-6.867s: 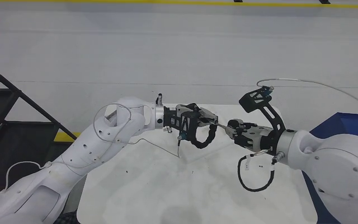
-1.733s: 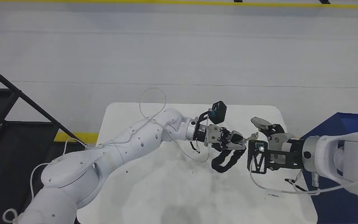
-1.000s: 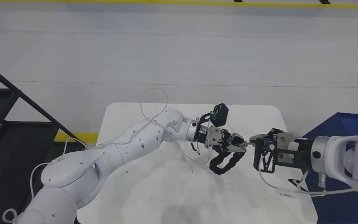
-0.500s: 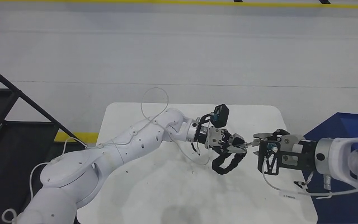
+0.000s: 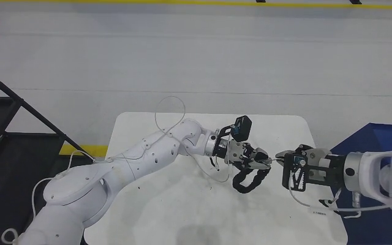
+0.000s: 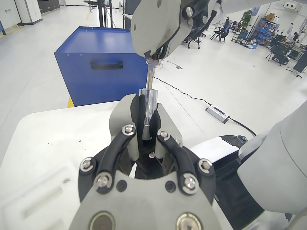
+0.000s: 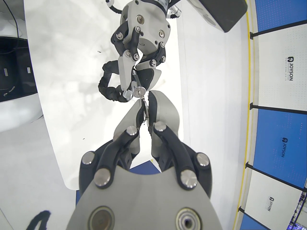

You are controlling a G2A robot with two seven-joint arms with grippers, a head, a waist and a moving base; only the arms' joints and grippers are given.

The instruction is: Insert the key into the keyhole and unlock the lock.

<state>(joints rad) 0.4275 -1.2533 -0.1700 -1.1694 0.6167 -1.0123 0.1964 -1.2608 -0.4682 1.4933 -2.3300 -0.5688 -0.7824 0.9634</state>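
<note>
Left gripper [image 6: 146, 112] clamps the lock [image 6: 149, 101]; right gripper [image 7: 145, 105], at its 3 o'clock from above, pinches the key [image 6: 150, 77], blade in the keyhole [image 7: 139, 92] facing the right wrist.

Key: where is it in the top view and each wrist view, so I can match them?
Top view: key between the two arms' ends, over the table.
Left wrist view: key mid-picture, running from the far jaws to the lock cylinder.
Right wrist view: key mid-picture, gripped in the near jaws.
Shared landmark: the lock cylinder at the key's tip.
</note>
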